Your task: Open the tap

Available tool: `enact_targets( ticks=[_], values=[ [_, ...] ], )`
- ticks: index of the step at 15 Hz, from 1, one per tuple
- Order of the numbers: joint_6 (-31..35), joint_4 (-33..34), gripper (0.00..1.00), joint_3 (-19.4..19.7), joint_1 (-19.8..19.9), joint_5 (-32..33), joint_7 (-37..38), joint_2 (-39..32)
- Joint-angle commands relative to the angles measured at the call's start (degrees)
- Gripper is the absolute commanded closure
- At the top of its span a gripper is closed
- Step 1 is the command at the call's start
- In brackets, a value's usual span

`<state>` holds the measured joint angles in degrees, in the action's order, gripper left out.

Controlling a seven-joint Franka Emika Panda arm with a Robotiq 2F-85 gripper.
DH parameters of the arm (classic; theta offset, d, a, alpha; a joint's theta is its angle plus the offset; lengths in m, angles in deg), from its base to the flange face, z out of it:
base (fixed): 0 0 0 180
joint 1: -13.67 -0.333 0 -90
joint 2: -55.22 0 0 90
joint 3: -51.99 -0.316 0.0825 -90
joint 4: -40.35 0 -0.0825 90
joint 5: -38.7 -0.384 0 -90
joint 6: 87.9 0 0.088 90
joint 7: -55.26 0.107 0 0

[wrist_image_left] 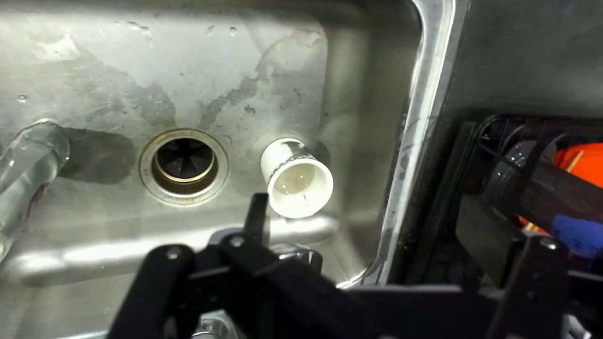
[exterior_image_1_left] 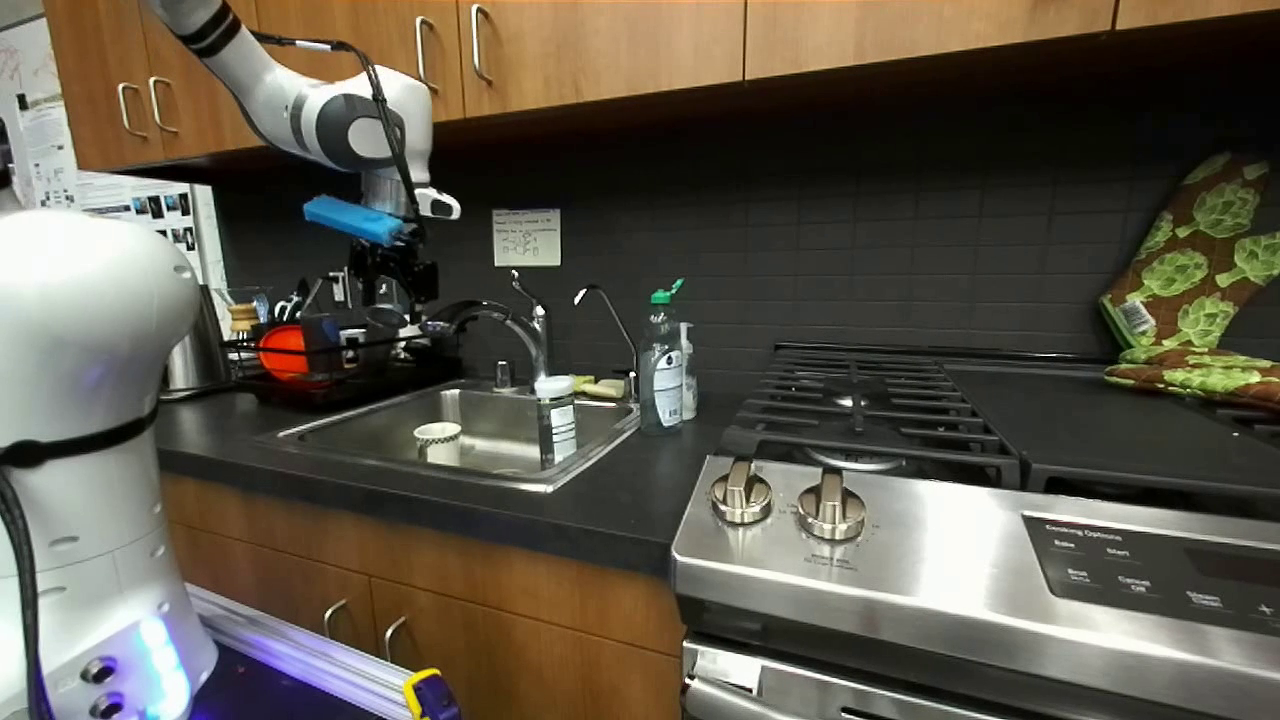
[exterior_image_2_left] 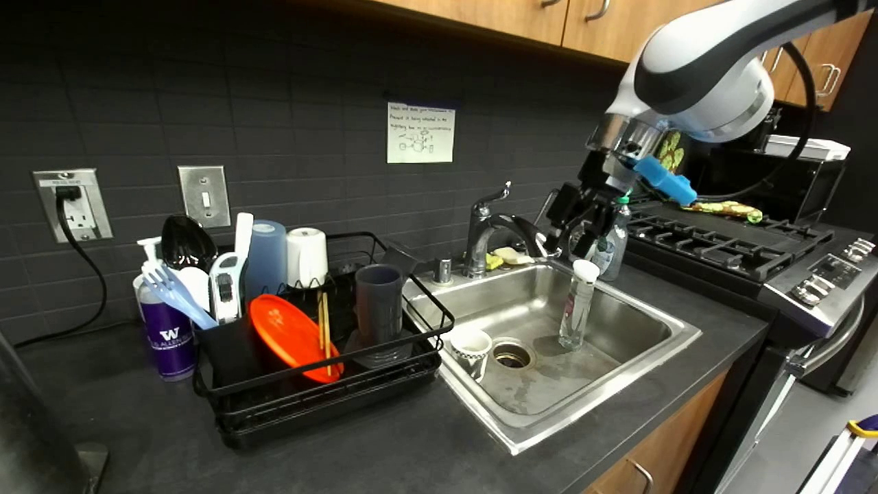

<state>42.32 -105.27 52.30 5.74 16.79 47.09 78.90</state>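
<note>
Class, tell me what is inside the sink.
The sink holds a white cup and a white-capped clear bottle, and its drain shows. Whatever is directly beneath cup and bottle is covered.

1. Sink (exterior_image_2_left: 603, 384), steel, set in dark counter (exterior_image_2_left: 384, 463); round drain (wrist_image_left: 184, 165) in its floor.
2. Cup (wrist_image_left: 297, 181), white, checked band, upright in sink, left of drain.
3. White-capped bottle (exterior_image_2_left: 576, 310), clear, in sink, right of drain.
4. Dish rack (exterior_image_2_left: 329, 406), black, left of sink; holds orange dish (exterior_image_2_left: 291, 336), dark tumbler (exterior_image_2_left: 378, 302).
5. Green-capped bottle (exterior_image_1_left: 660, 370), clear, right of sink.
6. Stove (exterior_image_1_left: 930, 575), steel-fronted, right of counter.
7. Oven mitts (exterior_image_1_left: 1200, 255), artichoke print, far right.
8. Note (exterior_image_2_left: 420, 132), white, on dark wall (exterior_image_2_left: 309, 130) beyond sink.
</note>
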Motion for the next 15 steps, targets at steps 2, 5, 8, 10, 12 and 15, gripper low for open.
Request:
enact_targets(
  ticks=[2, 5, 8, 10, 12, 15],
  values=[
    [2.6, -5.3, 0.00, 5.6, -0.9, -10.0, -7.2, 6.5],
    [3.3, -7.3, 0.00, 9.7, -1.5, -17.9, -14.8, 8.6],
    [3.7, -8.4, 0.00, 13.1, -1.2, -25.9, -24.9, 9.2],
    [4.1, -8.8, 0.00, 14.7, -1.1, -32.0, -32.6, 8.9],
    [4.4, -8.9, 0.00, 15.1, -0.4, -38.7, -40.5, 8.0],
    [3.7, -8.1, 0.00, 13.6, 1.7, -46.5, -49.4, 5.7]
  ],
)
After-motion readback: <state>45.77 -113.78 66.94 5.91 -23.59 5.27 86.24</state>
